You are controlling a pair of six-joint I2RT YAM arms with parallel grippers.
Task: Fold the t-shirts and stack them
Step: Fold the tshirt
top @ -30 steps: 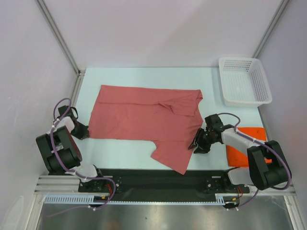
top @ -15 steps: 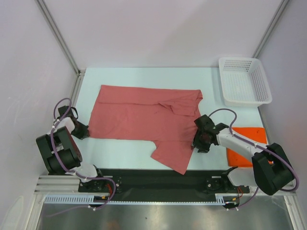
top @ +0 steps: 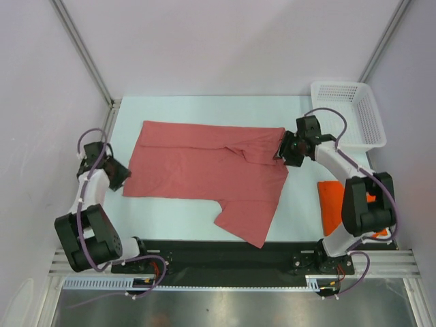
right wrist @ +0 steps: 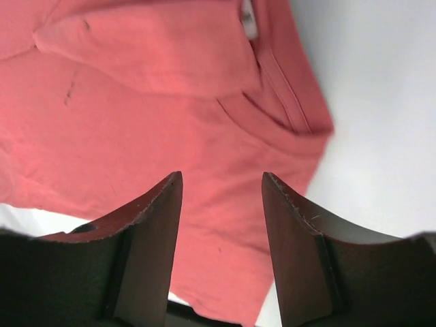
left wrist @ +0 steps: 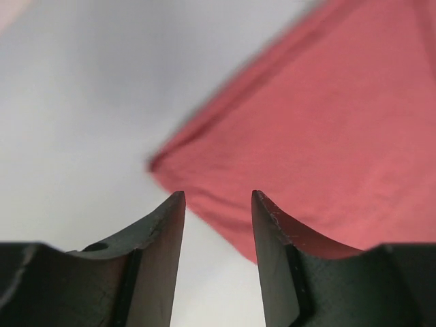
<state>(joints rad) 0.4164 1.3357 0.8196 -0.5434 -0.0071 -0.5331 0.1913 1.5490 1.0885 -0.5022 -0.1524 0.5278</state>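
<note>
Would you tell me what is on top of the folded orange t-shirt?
Nothing shows on the visible left strip of the orange t-shirt. The right arm crosses above it in the top view, hiding most of the rest.

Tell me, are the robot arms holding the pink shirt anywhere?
No, nothing is held. Both pairs of jaws stand open and empty: the left near a corner of the pink-red shirt, the right over its collar end.

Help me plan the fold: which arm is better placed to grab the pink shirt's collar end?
Right. The right gripper, open, hovers at the collar of the shirt; the left gripper sits at the far hem corner.
</note>
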